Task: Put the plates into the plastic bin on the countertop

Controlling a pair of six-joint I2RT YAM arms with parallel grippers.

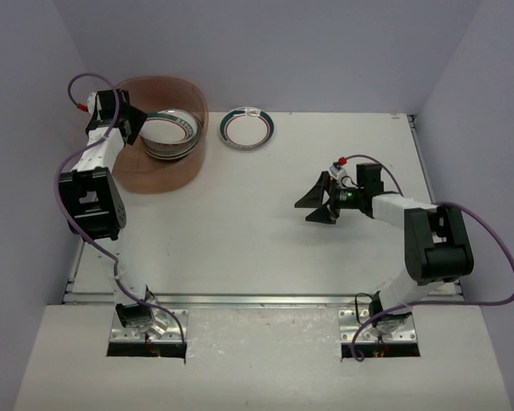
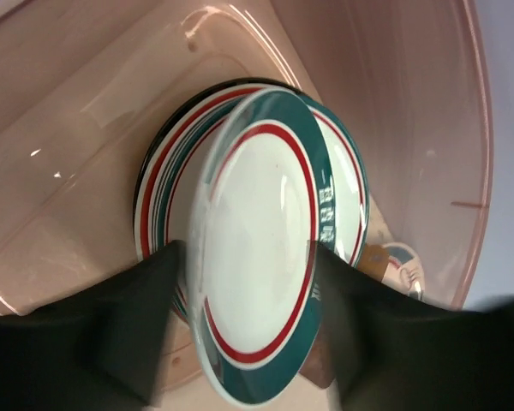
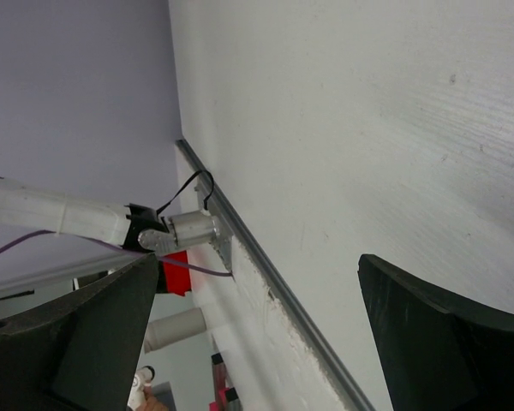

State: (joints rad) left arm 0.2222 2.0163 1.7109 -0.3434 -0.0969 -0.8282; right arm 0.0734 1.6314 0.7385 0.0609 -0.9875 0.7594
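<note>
One teal-and-red plate [image 2: 265,248] is the thing in hand. It hangs tilted on edge inside the bin [image 2: 394,103], just above the stack [image 2: 154,197] of plates lying on the bin's floor. It sits between the left fingers [image 2: 128,334], and in the wrist view its rim meets the inner face of each. The fingers stand partway apart; whether they clamp the plate or only flank it cannot be told from these views.

The step reads as the release of this plate onto the stack. The next move would call for the fingers to part fully so the plate drops flat. The arm would then need a straight lift out over the tall wall without catching its rim.

Farther out, a single green-and-red rimmed plate [image 1: 247,127] lies alone on the surface [image 1: 240,248], near the bin's right wall and close to the far edge. On that showing the task looks nearly finished, with one plate left to fetch. The right fingers [image 3: 77,334] are spread wide and hold nothing, hovering over the surface well apart from that plate.
</note>
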